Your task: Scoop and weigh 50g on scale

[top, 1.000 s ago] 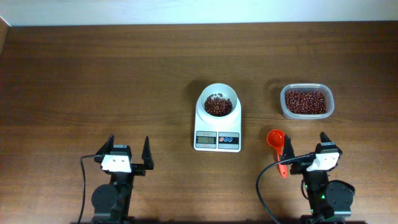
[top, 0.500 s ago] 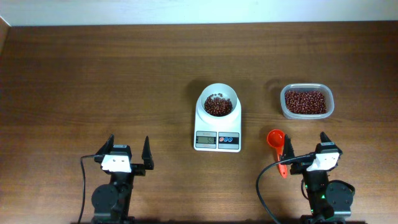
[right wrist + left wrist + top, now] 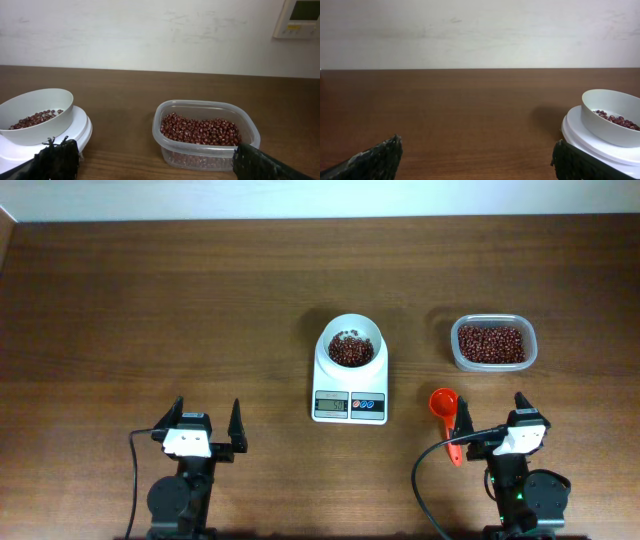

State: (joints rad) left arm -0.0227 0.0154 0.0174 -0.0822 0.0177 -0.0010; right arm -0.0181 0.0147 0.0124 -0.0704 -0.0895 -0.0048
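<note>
Red-brown beans [image 3: 350,351] sat in the bowl [image 3: 350,327] on the scale [image 3: 349,385], mid-table; weighing looked near done.
Your left gripper [image 3: 208,410] and right gripper [image 3: 492,410] stood wide open and empty, the scoop [image 3: 445,405] lying beside the right. Next you'd check the display [image 3: 331,405], unreadable here, before scooping more.

White scale [image 3: 349,380], red-brown beans [image 3: 350,351], orange scoop [image 3: 443,402], seemingly grey display [image 3: 331,406].

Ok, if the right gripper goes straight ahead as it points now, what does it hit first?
Probably the back wall, passing above the clear tub of beans, centred ahead between the right gripper's open fingers; the orange scoop lies just left of that line.
</note>
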